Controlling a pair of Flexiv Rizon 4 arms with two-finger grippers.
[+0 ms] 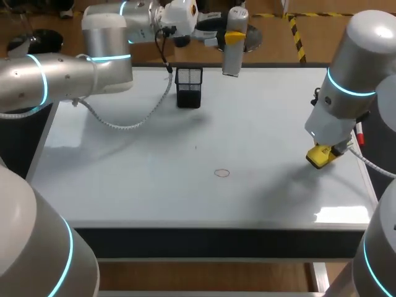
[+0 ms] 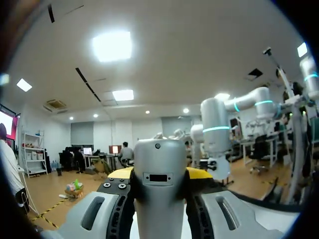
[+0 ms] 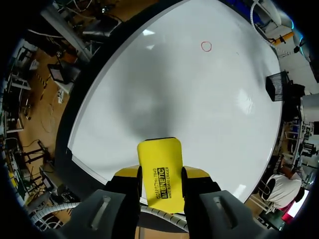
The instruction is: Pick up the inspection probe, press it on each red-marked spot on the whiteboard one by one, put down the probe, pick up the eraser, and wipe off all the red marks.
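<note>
The grey inspection probe (image 1: 232,59) hangs upright above the far edge of the whiteboard (image 1: 260,124), with my left gripper (image 1: 234,37) shut on its upper part. In the left wrist view the probe (image 2: 159,199) stands between the yellow-tipped fingers of the left gripper (image 2: 159,174). My right gripper (image 1: 322,154) is low over the board's right side, shut on the yellow eraser (image 1: 318,158). From the right wrist the eraser (image 3: 159,159) sticks out ahead of the right gripper (image 3: 159,175). One small red ring mark (image 1: 221,173) (image 3: 206,46) lies near the board's middle.
A black mesh holder (image 1: 189,86) (image 3: 277,85) stands at the back of the board, left of the probe. A grey cable (image 1: 133,120) from my left arm droops over the board's back left. The right edge of the board lies close to the right gripper.
</note>
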